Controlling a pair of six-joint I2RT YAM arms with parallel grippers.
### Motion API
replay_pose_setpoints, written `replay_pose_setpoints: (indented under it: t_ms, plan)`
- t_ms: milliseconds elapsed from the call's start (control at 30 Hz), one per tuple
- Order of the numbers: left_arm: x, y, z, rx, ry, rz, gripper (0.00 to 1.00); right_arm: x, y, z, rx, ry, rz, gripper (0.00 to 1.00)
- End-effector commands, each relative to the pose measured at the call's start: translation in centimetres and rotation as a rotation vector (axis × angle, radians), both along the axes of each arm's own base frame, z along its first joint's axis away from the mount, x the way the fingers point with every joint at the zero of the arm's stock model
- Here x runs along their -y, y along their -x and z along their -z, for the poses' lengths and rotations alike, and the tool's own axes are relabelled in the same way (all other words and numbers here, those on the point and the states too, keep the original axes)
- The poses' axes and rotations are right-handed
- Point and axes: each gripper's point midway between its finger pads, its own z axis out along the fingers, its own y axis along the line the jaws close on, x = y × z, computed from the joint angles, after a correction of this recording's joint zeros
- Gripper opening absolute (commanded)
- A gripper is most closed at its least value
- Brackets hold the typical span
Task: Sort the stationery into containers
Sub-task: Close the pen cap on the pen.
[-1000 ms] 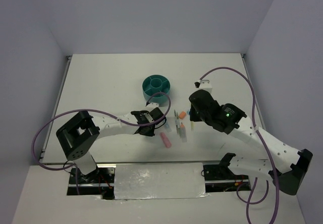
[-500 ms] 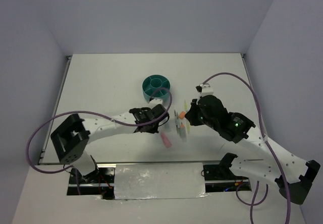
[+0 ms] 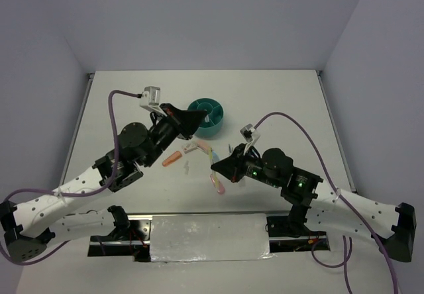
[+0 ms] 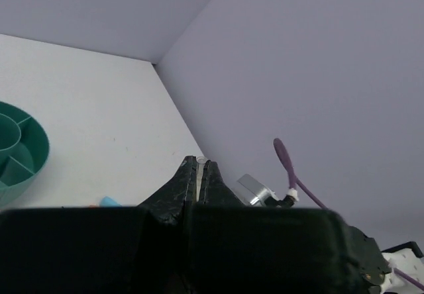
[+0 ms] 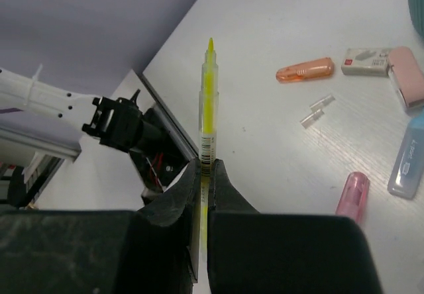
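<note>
My right gripper (image 5: 206, 169) has its jaws clamped on a yellow pen (image 5: 208, 95). I grip it near the middle, so it juts out on both sides of my fingertips, pointing to the back. My left gripper (image 4: 199, 168) has its jaws pressed together. A thin pale sliver shows between their tips, and I cannot tell what it is.

Below my right jaws the loose stationery lies on the white table (image 3: 285, 95), around the middle. Nearest is a pink cap (image 5: 351, 195), on the near side of the scatter. Past it lie a pale blue piece (image 5: 405, 156) and two tiny clear clips (image 5: 317, 110), side by side. Farther out are an orange cap (image 5: 305, 70), a white box (image 5: 366, 61) with red print, and a pink eraser (image 5: 407, 75) just beside that box.

My left jaws hang above the table at the left side of the teal organizer (image 3: 213, 130), overlapping its rim as seen from above. The organizer stands upright on the far side of the scattered pieces, its dividers fanning out around a central cup. My two grippers are near each other, the left one farther back, with the scatter between them.
</note>
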Motion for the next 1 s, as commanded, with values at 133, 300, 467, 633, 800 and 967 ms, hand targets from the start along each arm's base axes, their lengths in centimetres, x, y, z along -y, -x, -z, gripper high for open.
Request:
replay_pose_setpoints:
  t_ms: [133, 300, 467, 633, 800, 967]
  plan:
    - [1.2, 0.2, 0.0, 0.05, -0.001, 0.06, 0.0, -0.9, -0.7, -7.1, 0.143, -0.136, 0.049, 0.0]
    - [1.2, 0.3, 0.4, 0.049, 0.004, 0.067, 0.0, -0.6, -1.0, -8.0, 0.166, -0.131, 0.071, 0.0]
    - [1.4, 0.3, 0.8, 0.04, -0.007, 0.076, 0.0, -0.3, -1.5, -8.1, 0.174, -0.119, 0.102, 0.0]
    - [1.4, 0.4, 1.3, 0.034, -0.002, 0.082, 0.0, 0.0, -1.7, -8.4, 0.183, -0.105, 0.114, 0.0]
    - [1.6, 0.3, 1.5, 0.03, -0.013, 0.084, 0.0, 0.1, -1.8, -8.7, 0.19, -0.104, 0.12, 0.0]
    - [1.9, 0.4, 1.7, 0.027, -0.013, 0.098, 0.0, 0.2, -2.1, -8.7, 0.184, -0.098, 0.138, 0.0]
